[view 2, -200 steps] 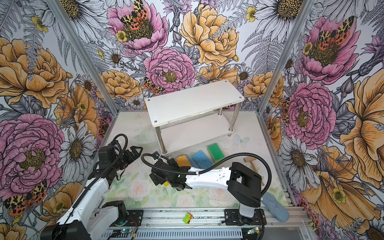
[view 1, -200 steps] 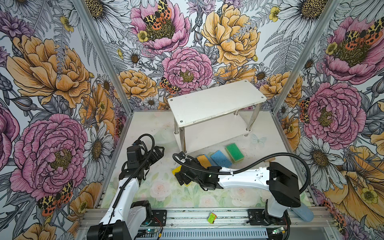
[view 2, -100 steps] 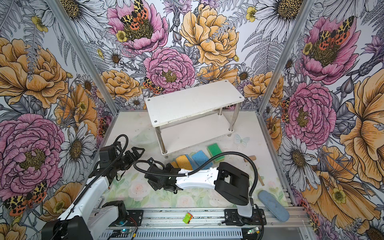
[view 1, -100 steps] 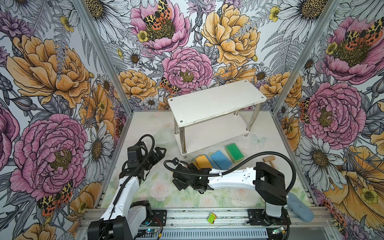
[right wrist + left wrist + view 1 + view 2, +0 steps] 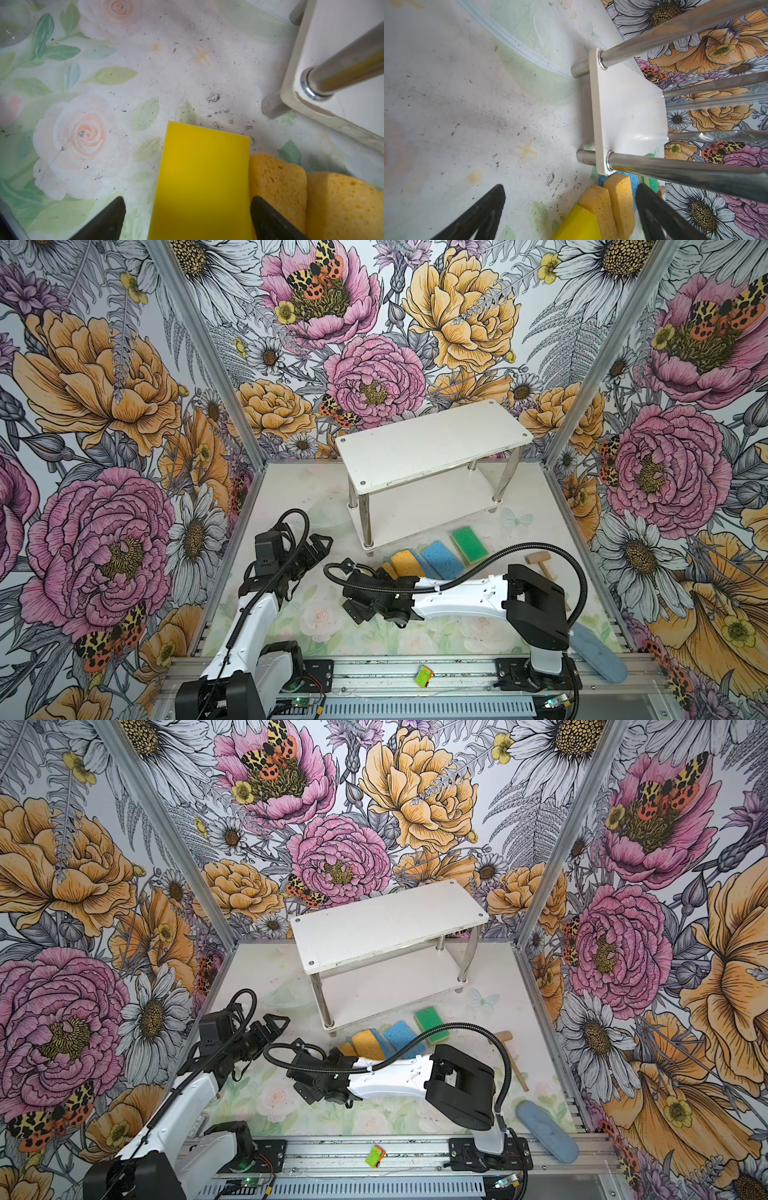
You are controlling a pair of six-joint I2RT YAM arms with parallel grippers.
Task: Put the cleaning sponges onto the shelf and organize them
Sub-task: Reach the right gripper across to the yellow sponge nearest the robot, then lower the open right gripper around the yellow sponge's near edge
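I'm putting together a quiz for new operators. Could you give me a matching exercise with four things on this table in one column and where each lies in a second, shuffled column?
Things
1. bright yellow rectangular foam sponge
2. thin light blue rectangular sponge
3. green-topped rectangular sponge
4. small wooden mallet

Places
A. directly right of the light blue one, in both top views
B. farthest right of the four, apart from the sponges
C. between the open right end effector's fingers
D. between the porous orange-yellow sponge and the green-topped one

Pairs: 1-C, 2-D, 3-A, 4-B
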